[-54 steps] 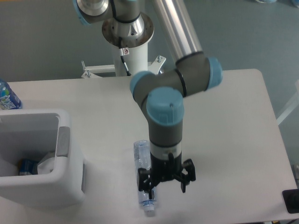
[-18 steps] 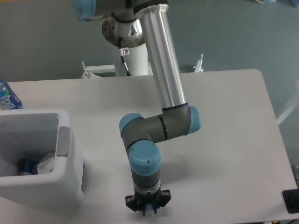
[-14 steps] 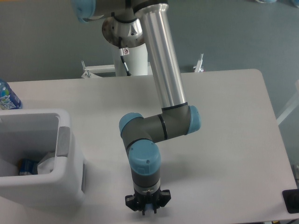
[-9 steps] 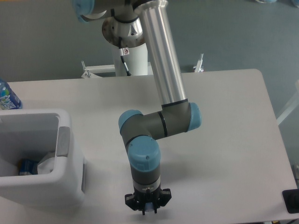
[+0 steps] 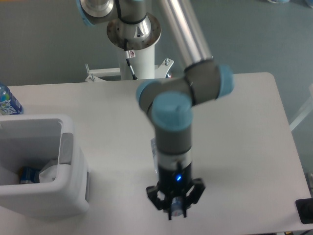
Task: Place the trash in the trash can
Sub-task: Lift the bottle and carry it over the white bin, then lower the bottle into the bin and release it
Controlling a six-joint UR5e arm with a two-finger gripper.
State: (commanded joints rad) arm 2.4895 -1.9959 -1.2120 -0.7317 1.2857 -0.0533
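Far left edge: upright water bottle (image 5: 7, 102) with blue label, standing on the white bench (image 5: 244, 127) behind the bin. Left: white trash can (image 5: 44, 166) with thick rim and a grey panel on its right inner wall. Inside, a crumpled white wrapper (image 5: 49, 172) lies against that wall, with a blue-labelled item just left of it, mostly hidden. Centre: arm reaches down over the front of the bench, well right of the trash can. The hand (image 5: 176, 208) points downward, fingers clamped on the flattened clear bottle (image 5: 177, 209); a little clear plastic shows between the fingertips and a sliver beside the wrist above. Most of the bottle is hidden by the arm.
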